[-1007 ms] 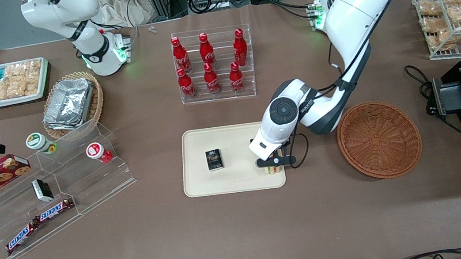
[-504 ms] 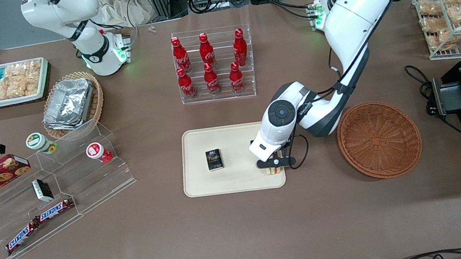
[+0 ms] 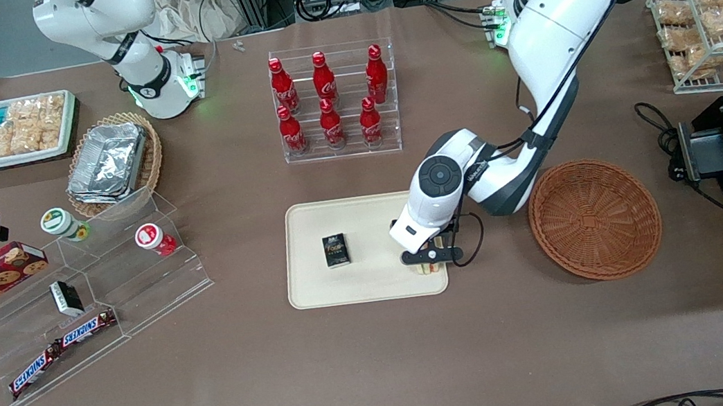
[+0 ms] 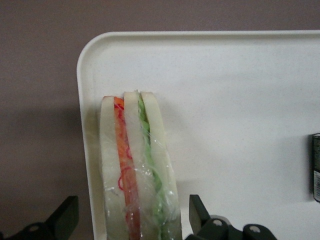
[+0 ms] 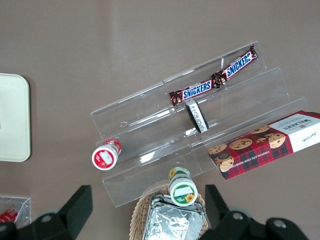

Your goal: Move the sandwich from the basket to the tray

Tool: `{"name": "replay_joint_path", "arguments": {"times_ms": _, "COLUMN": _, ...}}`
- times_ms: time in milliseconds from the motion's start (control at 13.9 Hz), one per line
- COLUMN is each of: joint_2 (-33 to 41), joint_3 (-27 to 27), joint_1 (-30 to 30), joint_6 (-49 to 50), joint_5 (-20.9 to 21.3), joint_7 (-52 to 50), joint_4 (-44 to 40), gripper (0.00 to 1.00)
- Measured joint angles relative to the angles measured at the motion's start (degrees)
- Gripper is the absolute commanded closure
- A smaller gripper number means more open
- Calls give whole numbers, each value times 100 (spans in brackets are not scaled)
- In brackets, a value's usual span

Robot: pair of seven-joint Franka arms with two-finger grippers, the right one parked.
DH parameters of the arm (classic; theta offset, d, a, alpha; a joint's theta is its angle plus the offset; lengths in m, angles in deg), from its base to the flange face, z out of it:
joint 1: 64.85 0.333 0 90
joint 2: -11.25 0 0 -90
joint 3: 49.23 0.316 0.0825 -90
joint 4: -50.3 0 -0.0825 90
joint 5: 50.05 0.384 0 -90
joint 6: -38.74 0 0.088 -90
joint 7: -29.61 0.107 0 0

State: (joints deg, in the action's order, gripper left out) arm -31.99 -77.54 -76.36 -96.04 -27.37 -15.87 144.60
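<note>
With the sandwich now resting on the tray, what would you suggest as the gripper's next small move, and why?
Probably lift the gripper straight up. The sandwich already rests on the tray, close to its corner, and the fingers stand open and apart from the bread on both sides. The basket is empty, so only retreating without nudging the sandwich seems left.

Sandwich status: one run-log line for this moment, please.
sandwich: on tray, near corner | hand: open, straddling sandwich | basket: empty

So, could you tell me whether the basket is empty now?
Empty: the basket shows bare weave; the sandwich lies on the tray, gripper over it.
</note>
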Motion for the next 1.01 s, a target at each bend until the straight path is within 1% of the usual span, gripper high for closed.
{"name": "replay_joint_path", "arguments": {"times_ms": 216, "joint_2": 45, "joint_3": 0, "joint_1": 15, "joint_6": -83, "joint_5": 0, "joint_7": -60, "joint_4": -106, "gripper": 1}}
{"name": "replay_joint_path", "arguments": {"times_ms": 432, "joint_2": 403, "joint_3": 1, "joint_1": 133, "joint_6": -14, "joint_5": -72, "joint_7": -136, "joint_4": -244, "gripper": 1}}
{"name": "replay_joint_path", "arguments": {"times_ms": 647, "joint_2": 1059, "joint_3": 1, "joint_1": 259, "joint_6": 495, "joint_5": -569, "joint_7": -134, "joint_4": -267, "gripper": 1}}
{"name": "replay_joint_path", "arguments": {"times_ms": 791, "joint_2": 1522, "joint_3": 4, "joint_1": 341, "joint_6": 900, "joint_5": -804, "joint_7": -141, "joint_4": -273, "gripper": 1}}
{"name": "replay_joint_path", "arguments": {"times_ms": 1007, "joint_2": 2108, "joint_3": 8, "joint_1": 688, "joint_6": 1476, "joint_5": -1220, "joint_7": -18, "joint_4": -300, "gripper": 1}}
